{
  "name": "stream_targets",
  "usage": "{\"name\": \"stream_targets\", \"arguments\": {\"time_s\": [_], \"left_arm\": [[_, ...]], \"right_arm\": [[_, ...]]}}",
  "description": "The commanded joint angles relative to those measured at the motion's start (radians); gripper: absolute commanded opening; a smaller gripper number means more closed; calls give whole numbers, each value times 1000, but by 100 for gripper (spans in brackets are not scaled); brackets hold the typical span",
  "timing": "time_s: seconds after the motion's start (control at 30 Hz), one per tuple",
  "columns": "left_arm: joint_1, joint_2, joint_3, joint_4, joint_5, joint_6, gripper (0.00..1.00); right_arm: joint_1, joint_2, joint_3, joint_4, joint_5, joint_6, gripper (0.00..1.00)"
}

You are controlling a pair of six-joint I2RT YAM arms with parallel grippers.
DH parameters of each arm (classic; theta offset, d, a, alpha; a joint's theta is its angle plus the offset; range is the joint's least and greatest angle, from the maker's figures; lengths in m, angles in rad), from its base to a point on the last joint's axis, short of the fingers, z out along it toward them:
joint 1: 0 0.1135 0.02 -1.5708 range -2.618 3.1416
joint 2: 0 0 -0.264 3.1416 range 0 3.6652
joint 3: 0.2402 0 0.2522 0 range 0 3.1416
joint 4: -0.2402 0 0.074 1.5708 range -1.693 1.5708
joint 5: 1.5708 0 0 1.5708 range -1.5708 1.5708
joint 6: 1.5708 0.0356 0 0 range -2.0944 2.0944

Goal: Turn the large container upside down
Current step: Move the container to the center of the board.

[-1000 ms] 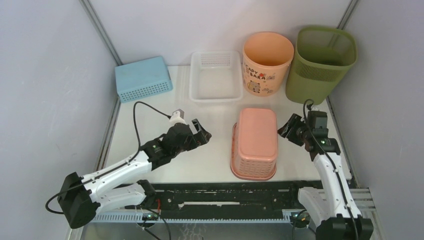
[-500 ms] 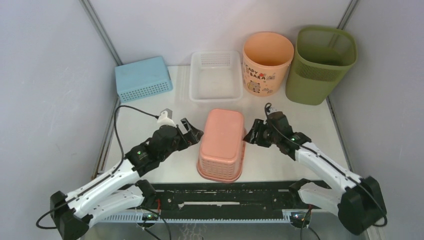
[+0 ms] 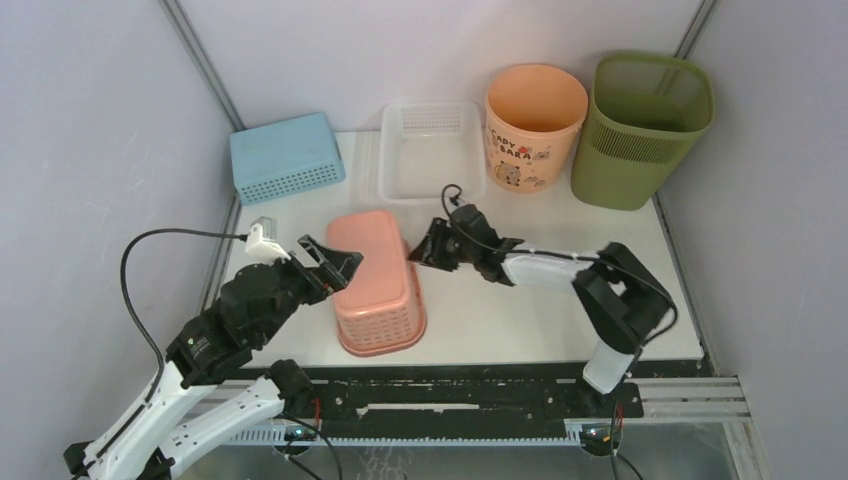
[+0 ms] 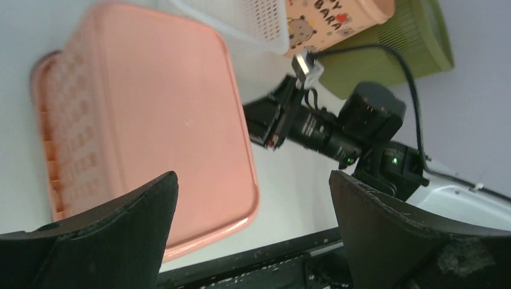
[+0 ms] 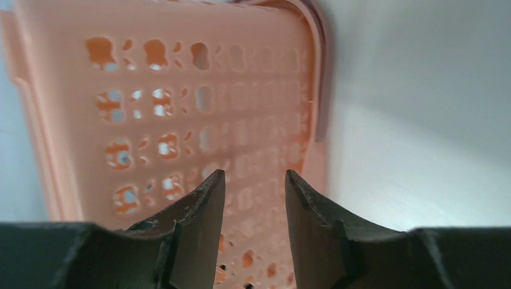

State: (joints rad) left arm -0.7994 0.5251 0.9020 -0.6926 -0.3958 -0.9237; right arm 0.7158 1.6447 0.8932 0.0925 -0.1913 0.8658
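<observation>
olive-green plastic, the large container [image 3: 645, 130] is standing upright at the far right corner of the table [image 3: 520, 315], its mouth facing up and its solid base down, so its long axis is running vertically; the mesh band is circling the top, and through the mouth i am seeing only its own bare inner walls. just beside it on the left a round peach bucket [image 3: 535, 125] with cartoon print is standing mouth up too, showing only its own peach inside. left of that a clear tray [image 3: 385, 165] is lying open side up with only its own floor showing through, and a blue perforated basket [image 3: 287, 157] is sitting bottom up at the far left. a pink basket [image 3: 375, 280] is resting upside down in the middle of the near half of the table, well apart from the green bin, so whatever may be under it is hidden from me. my left gripper [image 3: 335, 262] is hanging over the pink basket's left top edge with its jaws spread wide and holding nothing; whether a fingertip is touching the basket i cannot tell. my right gripper [image 3: 420, 250] is pointing at the basket's far right corner with its fingers [image 5: 199, 211] standing only a narrow gap apart, nothing between them, the perforated pink wall filling my wrist view just ahead; contact there i cannot tell either.
</observation>
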Motion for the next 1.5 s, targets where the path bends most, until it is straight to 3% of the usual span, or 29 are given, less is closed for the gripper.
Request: {"name": "stream_targets", "arguments": {"time_s": [0.0,0.27,0.6,0.93,1.17,1.47], "left_arm": [[6,-19,-6,-88,10,14,99],[6,-51,-19,-173,-51,9,100],[5,-87,-127,-203,70,-90,100],[-18,-85,-38,-231,176,-103,100],[-19,-143,-35,-194,139,-103,99],[-18,-164,16,-208,24,-71,98]], "right_arm": [[98,140,148,269,-24,156,49],[187,346,335,358,2,250,46],[103,44,185,118,84,-10,56],[103,-125,7,25,82,-116,57],[312,-214,-48,27,43,-244,55],[564,-184,-95,271,-35,-303,54]]}}
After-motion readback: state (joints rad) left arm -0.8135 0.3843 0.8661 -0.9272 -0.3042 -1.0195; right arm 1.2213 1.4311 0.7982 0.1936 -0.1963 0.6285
